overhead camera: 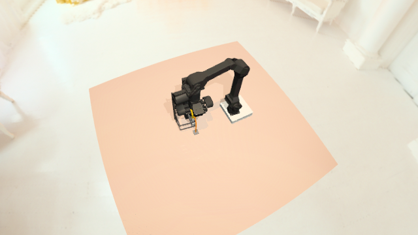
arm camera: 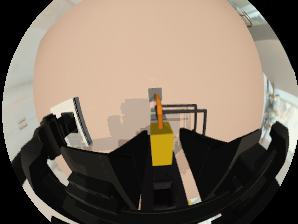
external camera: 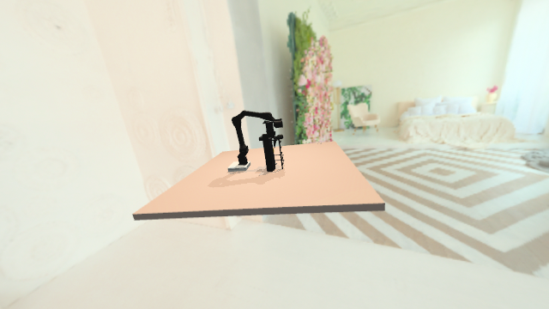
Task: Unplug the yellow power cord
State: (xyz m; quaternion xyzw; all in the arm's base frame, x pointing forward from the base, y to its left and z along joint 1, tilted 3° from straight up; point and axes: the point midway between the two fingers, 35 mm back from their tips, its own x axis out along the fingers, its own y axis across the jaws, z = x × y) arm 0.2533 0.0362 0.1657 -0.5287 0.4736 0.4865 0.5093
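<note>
The yellow plug (arm camera: 161,147) sits directly ahead of the pincer (arm camera: 161,163), framed between its two dark fingers, which stand partly spread and pinch nothing yet. Beyond the plug, the orange cord (arm camera: 158,106) runs away to a small grey end piece on the surface (arm camera: 147,43). The plug looks rigid, light and blocky, so its flat sides seem the best hold; the cord is likely limp.
</note>
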